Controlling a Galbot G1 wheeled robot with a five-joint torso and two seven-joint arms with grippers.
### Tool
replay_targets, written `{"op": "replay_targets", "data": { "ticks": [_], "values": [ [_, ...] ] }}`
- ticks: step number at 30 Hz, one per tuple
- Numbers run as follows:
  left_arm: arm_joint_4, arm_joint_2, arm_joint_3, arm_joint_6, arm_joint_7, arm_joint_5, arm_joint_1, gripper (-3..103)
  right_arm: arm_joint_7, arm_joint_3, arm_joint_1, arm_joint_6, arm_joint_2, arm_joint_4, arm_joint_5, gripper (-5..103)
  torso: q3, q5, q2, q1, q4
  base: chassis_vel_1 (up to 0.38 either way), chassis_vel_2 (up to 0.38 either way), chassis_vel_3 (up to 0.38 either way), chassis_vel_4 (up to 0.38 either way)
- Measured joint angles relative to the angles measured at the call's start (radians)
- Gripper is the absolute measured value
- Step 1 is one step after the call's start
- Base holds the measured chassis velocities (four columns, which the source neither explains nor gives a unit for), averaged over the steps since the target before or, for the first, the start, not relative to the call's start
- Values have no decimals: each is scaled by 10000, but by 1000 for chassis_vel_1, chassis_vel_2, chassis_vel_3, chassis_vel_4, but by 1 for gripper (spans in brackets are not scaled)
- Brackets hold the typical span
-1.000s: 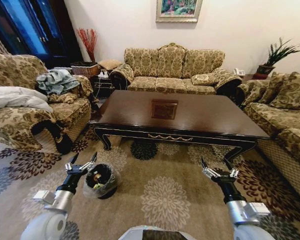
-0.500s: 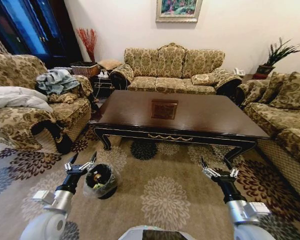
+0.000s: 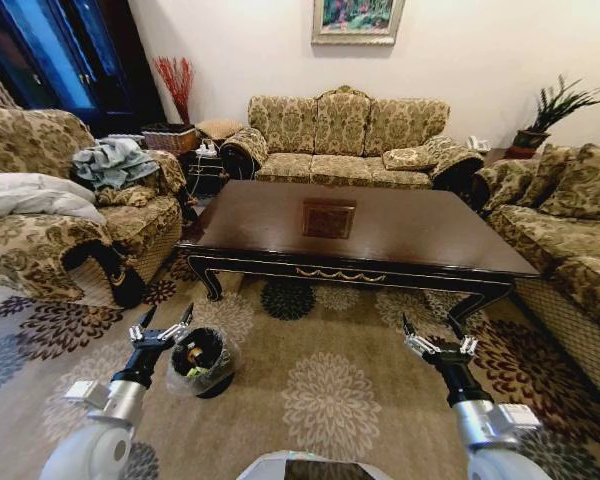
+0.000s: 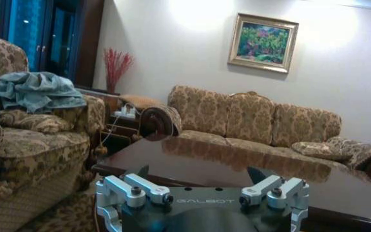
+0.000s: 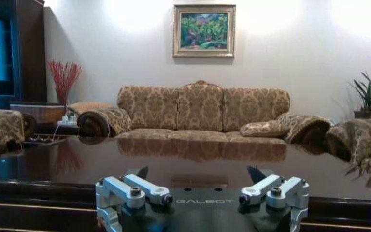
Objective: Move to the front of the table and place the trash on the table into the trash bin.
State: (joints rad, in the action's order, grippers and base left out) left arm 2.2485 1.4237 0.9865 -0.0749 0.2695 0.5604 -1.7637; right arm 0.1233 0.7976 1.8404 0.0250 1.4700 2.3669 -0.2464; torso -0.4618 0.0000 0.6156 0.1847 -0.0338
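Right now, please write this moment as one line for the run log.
left gripper: open, beside trash bin | right gripper: open, before table | tabletop: no trash seen | bin: items inside

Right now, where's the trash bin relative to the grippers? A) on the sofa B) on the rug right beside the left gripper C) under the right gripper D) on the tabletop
B: the trash bin stands on the rug in front of the table, just beside the open left gripper; the open right gripper hangs over bare rug well off to the other side.
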Motion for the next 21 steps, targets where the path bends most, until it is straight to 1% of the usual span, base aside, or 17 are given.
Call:
{"op": "replay_targets", "data": {
  "ticks": [21],
  "values": [
    [2, 1, 2, 0, 4, 1, 1, 100, -2, 0, -1, 1, -1, 0, -7, 100, 0, 0, 0, 0, 0, 0, 0, 0, 0]
  ]
}}
